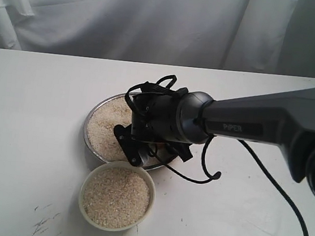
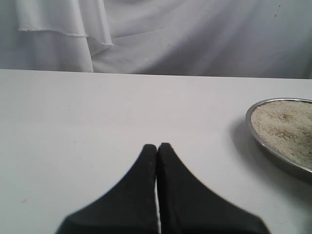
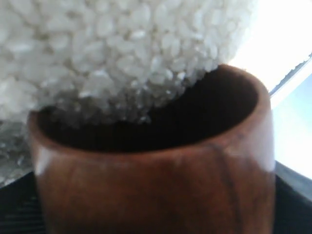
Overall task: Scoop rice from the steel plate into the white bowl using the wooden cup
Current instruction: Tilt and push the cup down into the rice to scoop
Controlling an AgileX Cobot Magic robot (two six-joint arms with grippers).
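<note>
The steel plate [image 1: 91,139] lies mid-table with rice [image 1: 106,125] spread in it. My right gripper [image 1: 130,146] reaches down over the plate's near right part, its wrist hiding that area in the exterior view. In the right wrist view the wooden cup [image 3: 156,185] fills the frame, shut in the jaws, its dark mouth tipped against the rice [image 3: 107,48]. The white bowl [image 1: 82,195] stands just in front of the plate, full of rice [image 1: 116,197]. My left gripper [image 2: 157,146] hangs shut and empty above bare table, left of the steel plate [image 2: 257,139].
A black cable [image 1: 275,185] trails from the right arm across the table's right side. White cloth [image 1: 158,15] hangs behind the table. A few dark scuff marks [image 1: 43,222] lie near the front left.
</note>
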